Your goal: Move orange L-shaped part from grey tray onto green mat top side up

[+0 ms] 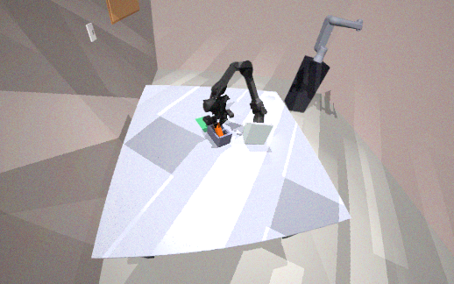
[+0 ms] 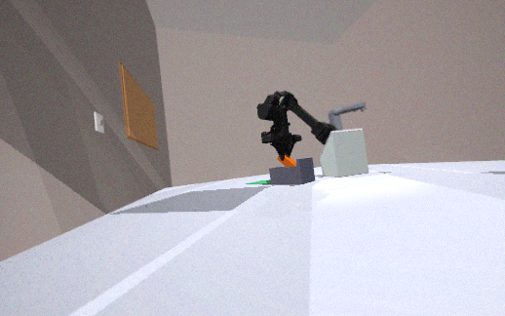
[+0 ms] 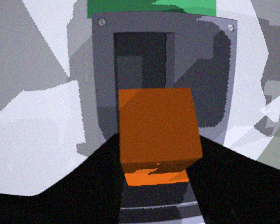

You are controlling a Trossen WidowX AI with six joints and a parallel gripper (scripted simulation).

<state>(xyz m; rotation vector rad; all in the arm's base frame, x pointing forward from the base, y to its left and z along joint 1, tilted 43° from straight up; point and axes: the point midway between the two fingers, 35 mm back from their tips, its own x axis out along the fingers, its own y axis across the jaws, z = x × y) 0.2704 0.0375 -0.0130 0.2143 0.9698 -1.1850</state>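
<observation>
The orange part (image 1: 219, 131) (image 2: 289, 162) (image 3: 158, 125) is tilted, one end raised above the rim of the grey tray (image 1: 223, 142) (image 2: 286, 176) (image 3: 103, 65). Its lower end slopes down behind the tray wall in the exterior view, and its contact with the tray is hidden. My gripper (image 1: 218, 124) (image 2: 283, 158) (image 3: 152, 140) points down over the tray and is shut on the raised end, one finger on each side in the wrist view. Part of the dark pocket shows bare beyond that end. The green mat (image 1: 202, 124) (image 2: 258, 182) (image 3: 156, 6) lies against the tray's far end in the wrist view.
A pale green block (image 1: 258, 133) (image 2: 347, 152) stands beside the tray, in front of my arm's base. The tray's walls rise around the part, higher at one end in the exterior view. A grey jointed arm on a black pedestal (image 1: 306, 85) stands beyond the table edge.
</observation>
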